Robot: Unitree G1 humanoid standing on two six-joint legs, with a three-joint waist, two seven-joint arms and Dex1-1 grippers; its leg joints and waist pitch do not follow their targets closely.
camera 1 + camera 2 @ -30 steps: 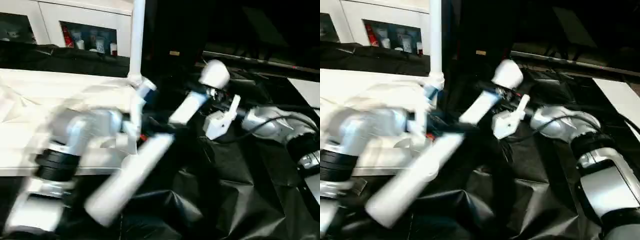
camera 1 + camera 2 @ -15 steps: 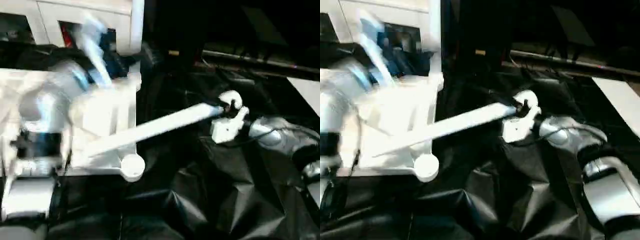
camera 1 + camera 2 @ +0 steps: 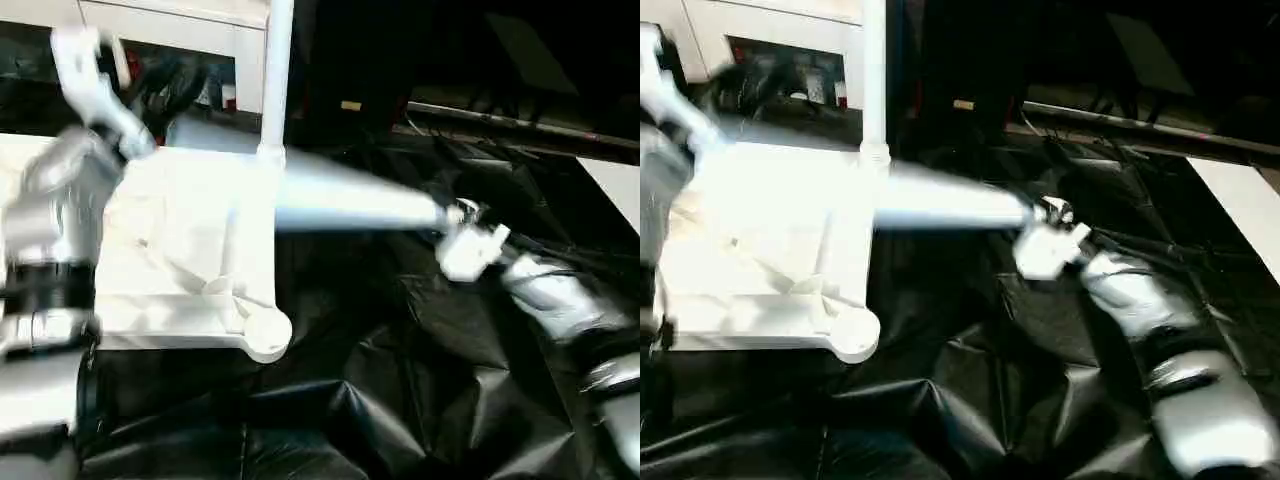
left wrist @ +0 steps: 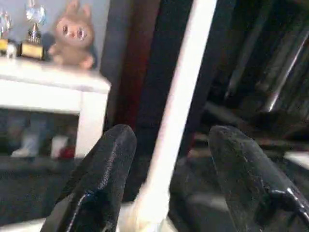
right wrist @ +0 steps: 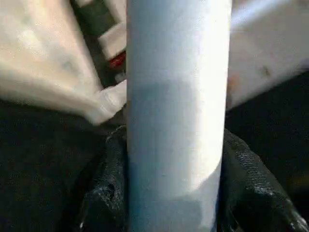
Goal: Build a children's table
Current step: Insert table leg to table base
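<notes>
The right gripper [image 5: 174, 193] is clamped around one white leg [image 3: 340, 205]; the right wrist view shows its black fingers [image 5: 104, 193] pressed against both sides of the shaft. In the head views that leg lies roughly level across the frame's middle, running from the gripper at centre right toward the upper left over the tabletop [image 3: 180, 250]. The left gripper [image 4: 169, 159] stands open and holds nothing. Between its two fingers [image 4: 108, 164], the left wrist view shows a second leg [image 3: 275, 75] standing upright behind them. Two legs are visible and one tabletop, which lies underside up at centre left on black sheeting [image 3: 400, 400]. The left wrist view also shows a plush toy [image 4: 72, 34] on a white cabinet [image 4: 53, 92].
</notes>
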